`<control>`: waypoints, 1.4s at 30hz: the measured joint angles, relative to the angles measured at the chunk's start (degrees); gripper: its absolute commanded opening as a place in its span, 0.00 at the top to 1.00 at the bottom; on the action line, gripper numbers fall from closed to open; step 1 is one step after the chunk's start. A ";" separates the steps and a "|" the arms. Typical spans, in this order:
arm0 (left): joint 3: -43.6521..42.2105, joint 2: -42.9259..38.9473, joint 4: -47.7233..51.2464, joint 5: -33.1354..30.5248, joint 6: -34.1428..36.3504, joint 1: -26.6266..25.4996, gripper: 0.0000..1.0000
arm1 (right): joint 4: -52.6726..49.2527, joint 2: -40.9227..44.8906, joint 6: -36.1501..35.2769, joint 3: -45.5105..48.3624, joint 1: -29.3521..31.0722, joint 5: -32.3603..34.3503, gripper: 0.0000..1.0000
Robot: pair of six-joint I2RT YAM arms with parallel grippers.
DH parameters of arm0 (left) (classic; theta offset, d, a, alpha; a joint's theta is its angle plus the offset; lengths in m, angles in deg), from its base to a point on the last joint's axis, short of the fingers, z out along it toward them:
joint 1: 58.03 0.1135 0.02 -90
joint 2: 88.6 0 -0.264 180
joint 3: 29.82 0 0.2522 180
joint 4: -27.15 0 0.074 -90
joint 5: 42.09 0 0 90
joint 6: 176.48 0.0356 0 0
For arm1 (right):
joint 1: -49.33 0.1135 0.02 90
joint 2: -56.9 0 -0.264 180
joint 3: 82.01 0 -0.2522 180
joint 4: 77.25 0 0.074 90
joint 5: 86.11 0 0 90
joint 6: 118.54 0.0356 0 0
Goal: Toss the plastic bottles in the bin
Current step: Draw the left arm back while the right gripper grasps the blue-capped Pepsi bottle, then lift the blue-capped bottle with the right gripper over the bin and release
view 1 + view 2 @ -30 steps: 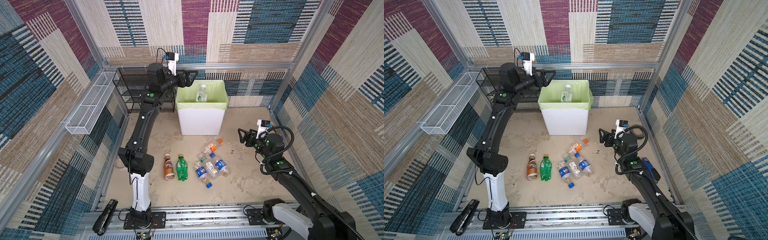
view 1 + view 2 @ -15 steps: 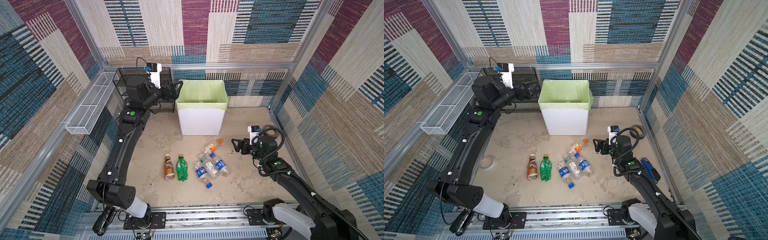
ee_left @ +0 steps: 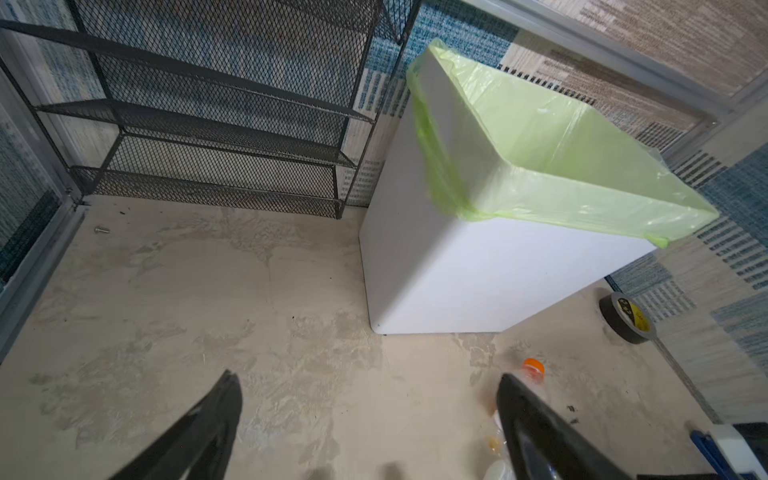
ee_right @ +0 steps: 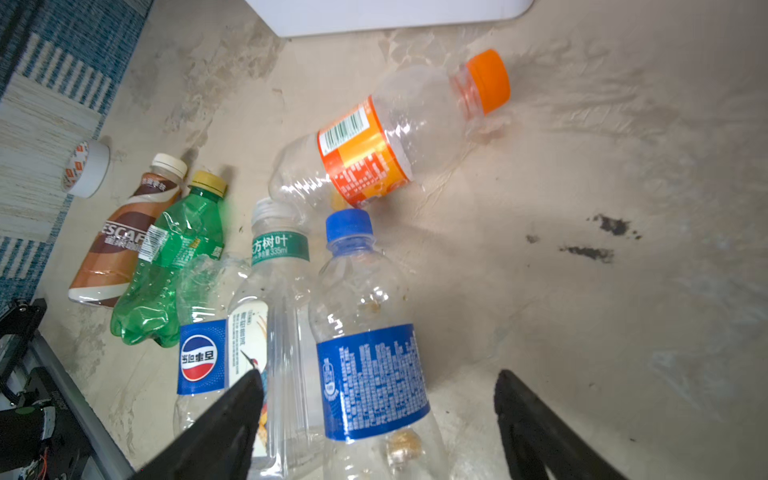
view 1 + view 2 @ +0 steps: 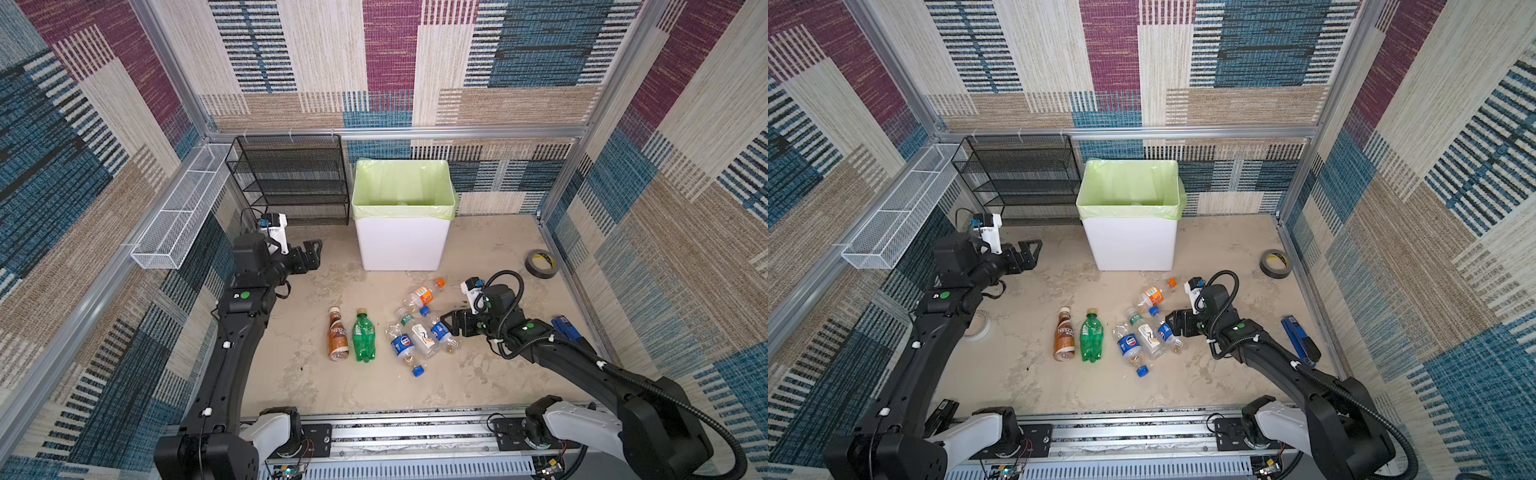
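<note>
right gripper [image 4: 378,374] wide, empty, at clear blue-capped blue-labelled plastic bottle [image 4: 370,374] before tall white green-lined bin [image 5: 401,245] | left gripper [image 5: 312,251] wide, empty, beside bin | risk: pinching adjacent clear green-banded bottle [image 4: 280,249] too, or nudging target into a roll

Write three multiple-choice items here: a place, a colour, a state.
1. Where does the grey tape roll lie? A on the floor, right of the bin; B inside the bin; C hung on a wall.
2. What colour is the cap of the bottle nearest the bin? A blue; B orange; C white.
3. How is the right gripper? A shut on a bottle; B shut, empty; C open.
Key: A, it lies flat on the floor; B, the cap shows orange; C, its fingers stand apart astride the blue-labelled bottle.
</note>
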 measured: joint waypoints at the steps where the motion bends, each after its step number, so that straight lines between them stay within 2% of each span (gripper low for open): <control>1: -0.59 -0.33 -0.39 -0.11 0.00 0.17 0.04 | -0.17 -1.29 0.09 -0.46 0.90 -0.02 0.13; 7: -2.08 -1.20 -2.01 0.00 -0.02 0.74 0.04 | -0.04 -8.22 0.85 -2.12 3.76 2.21 0.16; 17: -2.29 -1.18 -3.15 0.09 -0.04 1.11 0.04 | 2.16 -12.39 1.64 -2.32 4.07 5.20 0.21; 25: -2.40 -0.92 -3.15 0.24 -0.04 1.22 0.05 | 2.60 -12.92 2.10 -1.36 4.17 6.36 0.36; 32: -2.51 -0.42 -3.19 0.44 -0.07 1.22 0.05 | 2.58 -8.76 3.39 -0.07 4.15 8.48 0.44; 42: -3.04 0.90 -3.93 2.21 -0.50 1.09 0.08 | 6.05 6.58 4.24 0.28 3.37 13.60 0.45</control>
